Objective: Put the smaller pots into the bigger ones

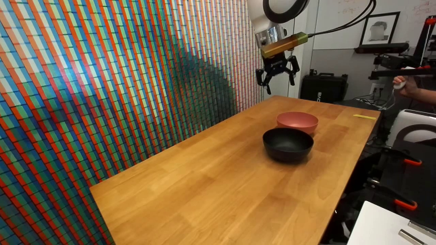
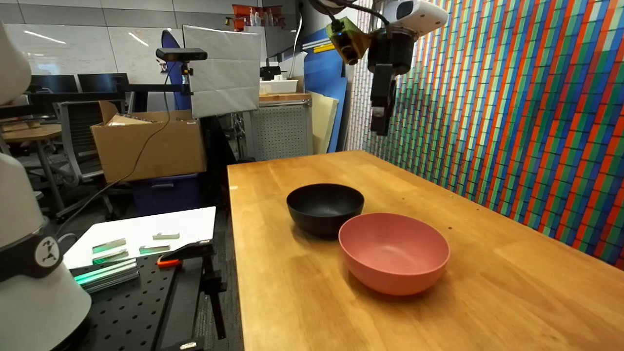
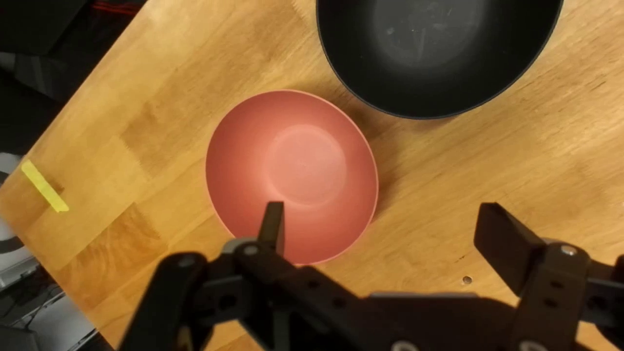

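Note:
The red bowl stands upright and empty on the wooden table; it shows in both exterior views [image 1: 298, 119] [image 2: 394, 258] and in the wrist view [image 3: 307, 165]. The black bowl, also upright and empty, stands close beside it in both exterior views [image 1: 288, 149] [image 2: 324, 214]. Its lower part shows at the top of the wrist view [image 3: 434, 58]. My gripper is open with nothing between its fingers, well above the table in both exterior views [image 1: 280, 87] [image 2: 380, 126]. In the wrist view [image 3: 382, 207] its left finger overlaps the red bowl's lower rim and its right finger is over bare wood.
The wooden table [image 1: 204, 190] runs along a colourful patterned wall [image 1: 136, 85]. A yellow tape strip [image 1: 364, 116] lies near one table corner, also in the wrist view [image 3: 45, 186]. A white board [image 2: 146, 229] with metal pieces stands beside the table. A person's hand [image 1: 407, 85] shows at the edge.

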Tool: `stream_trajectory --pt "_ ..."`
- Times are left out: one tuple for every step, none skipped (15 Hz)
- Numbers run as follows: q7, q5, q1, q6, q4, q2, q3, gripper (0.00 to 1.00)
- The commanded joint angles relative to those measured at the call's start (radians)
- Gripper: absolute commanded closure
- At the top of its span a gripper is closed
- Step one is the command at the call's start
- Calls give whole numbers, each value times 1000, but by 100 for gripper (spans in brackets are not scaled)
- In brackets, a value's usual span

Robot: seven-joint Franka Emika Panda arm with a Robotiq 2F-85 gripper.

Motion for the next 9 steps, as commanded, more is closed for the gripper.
stream_trajectory --pt "72 50 20 88 -24 44 -54 0" --pt "89 59 21 115 -33 54 -64 0" --pt "96 69 20 135 -41 65 -73 0" --pt "108 74 21 154 -49 75 -83 0" --pt "116 78 21 168 -53 90 -91 0" --pt "126 78 23 182 -62 99 -100 0" --pt "136 75 24 198 -77 104 -108 0" --pt "144 71 27 207 -80 118 -115 0" --pt "158 64 30 229 -95 127 -122 0"
